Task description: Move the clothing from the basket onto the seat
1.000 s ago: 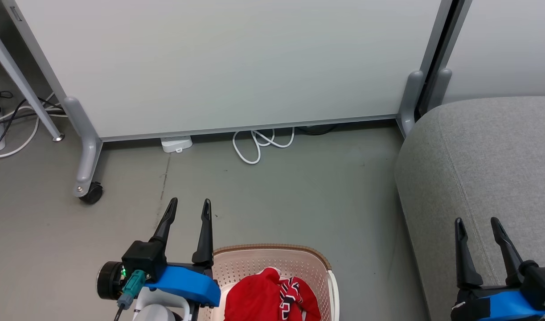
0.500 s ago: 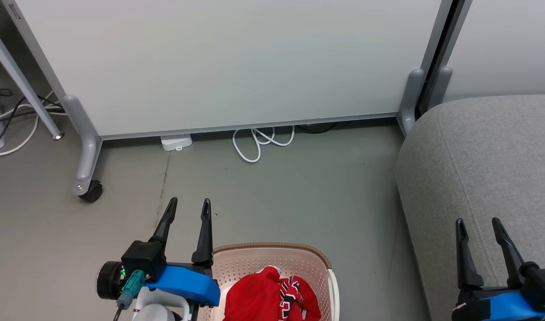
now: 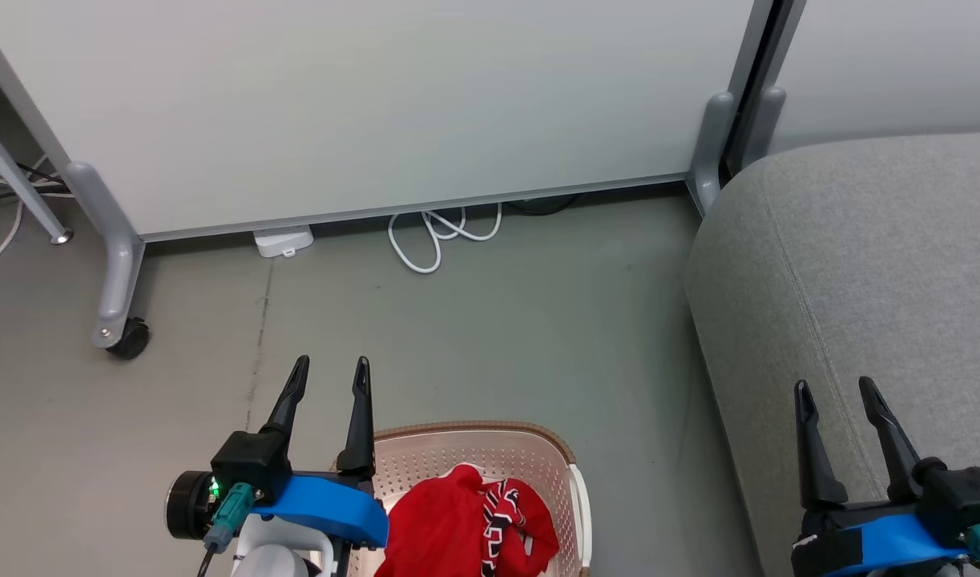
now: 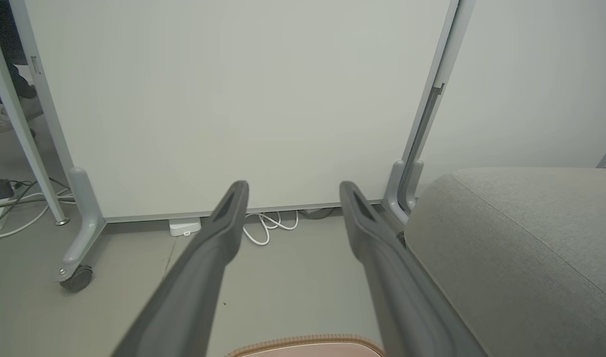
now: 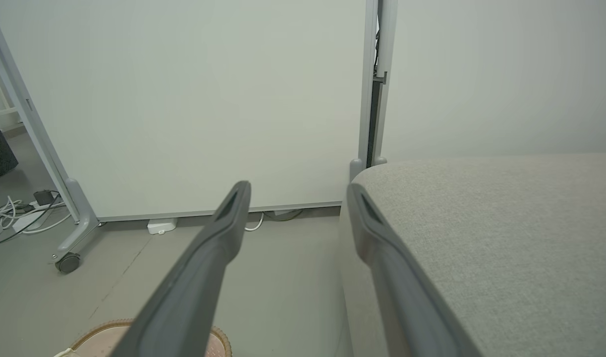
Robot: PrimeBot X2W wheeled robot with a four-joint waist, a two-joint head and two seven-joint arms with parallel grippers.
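Inside the basket [image 3: 538, 449], red clothing [image 3: 441, 529] heaped, long axis seemingly left-right, left hand [image 3: 332, 365] and right hand [image 3: 832, 387] spread wide, empty

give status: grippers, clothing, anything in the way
Left gripper open, empty, beside basket. Right gripper open, empty, at seat edge. Clothing heaped in basket. Nothing seen between basket and seat.

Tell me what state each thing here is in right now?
basket, upright on the floor
clothing, crumpled inside the basket
seat, no clothing on its visible part
left gripper, open, holding nothing
right gripper, open, holding nothing
white cable, coiled on the floor by the partition
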